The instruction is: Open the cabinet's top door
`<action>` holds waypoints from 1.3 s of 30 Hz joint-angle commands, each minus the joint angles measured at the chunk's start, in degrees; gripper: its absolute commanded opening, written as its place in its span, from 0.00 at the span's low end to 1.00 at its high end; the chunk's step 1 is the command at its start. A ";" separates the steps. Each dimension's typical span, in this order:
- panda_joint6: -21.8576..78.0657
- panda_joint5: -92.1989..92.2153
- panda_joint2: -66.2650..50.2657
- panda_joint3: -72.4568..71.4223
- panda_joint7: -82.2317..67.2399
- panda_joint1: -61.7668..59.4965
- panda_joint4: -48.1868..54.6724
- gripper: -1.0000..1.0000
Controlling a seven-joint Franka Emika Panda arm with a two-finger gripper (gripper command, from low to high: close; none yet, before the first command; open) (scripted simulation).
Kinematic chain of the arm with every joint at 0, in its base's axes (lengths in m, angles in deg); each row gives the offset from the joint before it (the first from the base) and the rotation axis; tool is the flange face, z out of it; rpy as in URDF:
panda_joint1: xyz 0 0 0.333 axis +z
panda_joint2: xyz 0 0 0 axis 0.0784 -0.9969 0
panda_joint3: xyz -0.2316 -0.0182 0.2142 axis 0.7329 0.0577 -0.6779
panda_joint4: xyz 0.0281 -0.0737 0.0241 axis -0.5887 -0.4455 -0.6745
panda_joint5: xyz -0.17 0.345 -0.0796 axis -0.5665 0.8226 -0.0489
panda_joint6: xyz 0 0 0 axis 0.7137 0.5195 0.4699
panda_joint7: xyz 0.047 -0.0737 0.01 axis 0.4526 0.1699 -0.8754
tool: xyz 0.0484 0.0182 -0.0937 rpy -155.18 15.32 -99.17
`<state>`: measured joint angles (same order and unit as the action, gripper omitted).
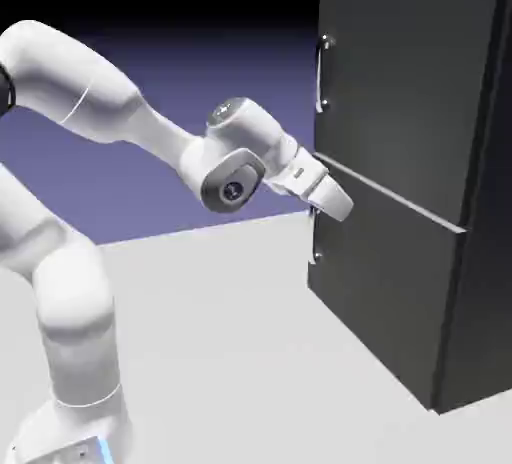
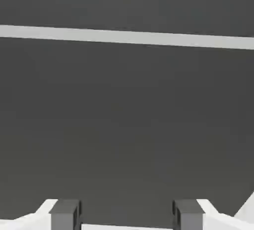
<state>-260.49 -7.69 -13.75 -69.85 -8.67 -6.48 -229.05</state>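
Matt dark cabinet, glossy white arm

You have the cabinet in flat, smooth dark grey with almost no shine, and its top door carries a slim handle that looks like polished silver metal. The arm reads as smooth glossy white plastic with soft highlights; the claw ends in dull grey fingertips. The floor is a plain, pale grey matt surface.

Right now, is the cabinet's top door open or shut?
Shut: the large upper dark grey door panel sits flush with the tall dark grey-black cabinet, no gap showing.
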 commanded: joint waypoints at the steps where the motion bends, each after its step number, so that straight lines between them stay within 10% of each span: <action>1: -0.27 2.50 0.34 -1.23 -1.62 -0.99 0.89 0.50; 39: -10.39 97.20 13.25 -47.76 -63.18 -38.54 34.68 0.50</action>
<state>-270.88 89.51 -0.50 -117.61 -71.84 -45.02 -194.38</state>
